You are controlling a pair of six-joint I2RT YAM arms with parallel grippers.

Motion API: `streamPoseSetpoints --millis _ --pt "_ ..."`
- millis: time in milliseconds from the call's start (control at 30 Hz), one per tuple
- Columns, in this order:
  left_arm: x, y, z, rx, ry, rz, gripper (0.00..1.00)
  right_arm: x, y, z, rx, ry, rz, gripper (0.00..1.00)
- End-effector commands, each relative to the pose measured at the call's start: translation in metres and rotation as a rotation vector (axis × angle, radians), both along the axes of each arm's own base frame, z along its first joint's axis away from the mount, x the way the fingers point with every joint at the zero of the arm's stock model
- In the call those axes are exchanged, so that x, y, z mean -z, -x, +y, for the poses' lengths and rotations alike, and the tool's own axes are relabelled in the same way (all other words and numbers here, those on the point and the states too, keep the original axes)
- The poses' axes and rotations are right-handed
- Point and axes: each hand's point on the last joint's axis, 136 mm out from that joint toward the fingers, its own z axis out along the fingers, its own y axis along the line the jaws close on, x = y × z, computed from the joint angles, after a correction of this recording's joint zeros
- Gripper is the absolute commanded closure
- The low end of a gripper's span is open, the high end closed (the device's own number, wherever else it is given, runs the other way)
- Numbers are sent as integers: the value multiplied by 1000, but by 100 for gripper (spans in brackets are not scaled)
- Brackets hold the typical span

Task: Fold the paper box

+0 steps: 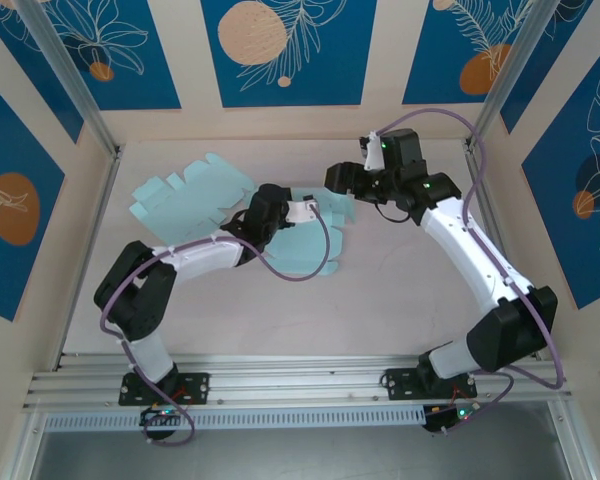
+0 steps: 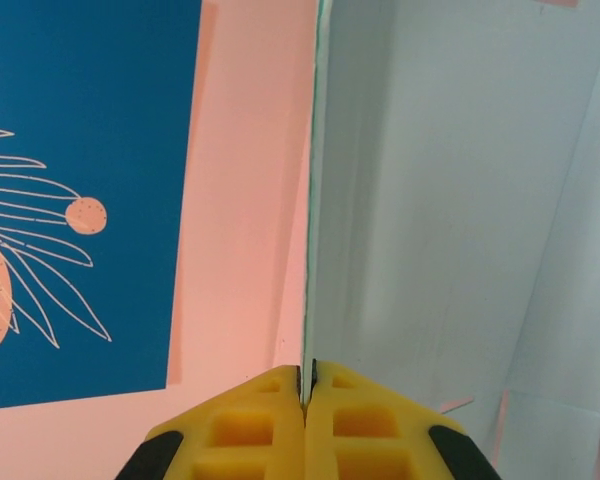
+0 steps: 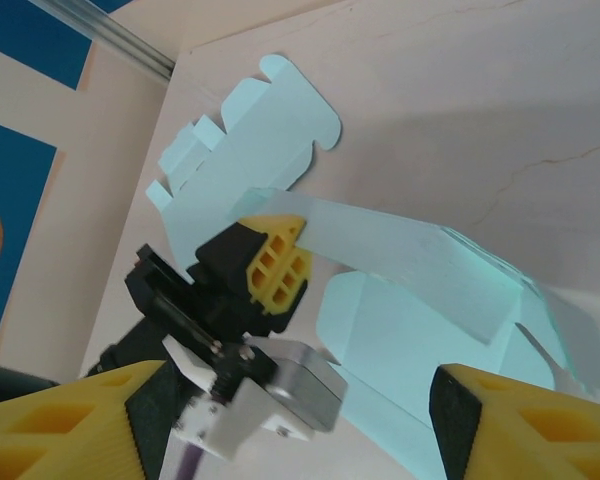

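Note:
The pale blue paper box (image 1: 305,250) lies part-unfolded mid-table. My left gripper (image 1: 270,215) is shut on one raised flap of it. In the left wrist view the yellow fingertips (image 2: 307,375) pinch the thin edge of the paper panel (image 2: 450,200). The right wrist view looks down on the left gripper's yellow fingers (image 3: 278,262) holding the lifted flap (image 3: 410,265) over the box's flat part (image 3: 420,350). My right gripper (image 3: 295,400) hangs open above it, its fingers wide apart and holding nothing. From above, the right gripper (image 1: 344,184) hovers by the box's far right end.
A second flat blue box cutout (image 1: 190,195) lies at the back left, also seen as the cutout (image 3: 250,130) from the right wrist. An aluminium post (image 1: 65,75) and cage walls bound the table. Bare tabletop (image 1: 310,315) stretches in front of the box.

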Motion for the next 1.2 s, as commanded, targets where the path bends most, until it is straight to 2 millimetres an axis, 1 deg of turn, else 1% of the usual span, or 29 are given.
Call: streamPoseSetpoints --millis 0,133,200,300,433,600,833,967,1000,1033,1167 --pt "-22 -5 -7 -4 24 -62 100 16 -14 8 6 -5 77 31" --pt "-20 -3 -7 -3 23 -59 100 39 -32 21 -7 -19 150 31" --pt "-17 -2 -7 -2 25 -58 100 51 -41 24 3 -25 179 31" --pt "-13 -1 -6 -5 25 -61 100 64 -50 31 0 -57 222 31" --pt "-4 -4 -5 -17 7 -57 100 82 -54 42 -5 -111 283 32" --pt "3 -7 -8 -29 7 -53 100 103 -56 49 3 -155 340 35" --pt "14 -5 -14 -9 9 -27 100 128 -68 46 41 -124 364 36" --pt "27 -7 -16 3 -39 -15 100 141 -74 43 48 -109 373 42" --pt "29 -8 -16 3 -52 -14 100 145 -74 42 52 -106 381 43" --pt "33 -9 -16 2 -64 -12 100 149 -75 40 55 -108 385 46" --pt "44 -12 -14 -10 -104 -6 100 153 -72 35 48 -110 392 46"
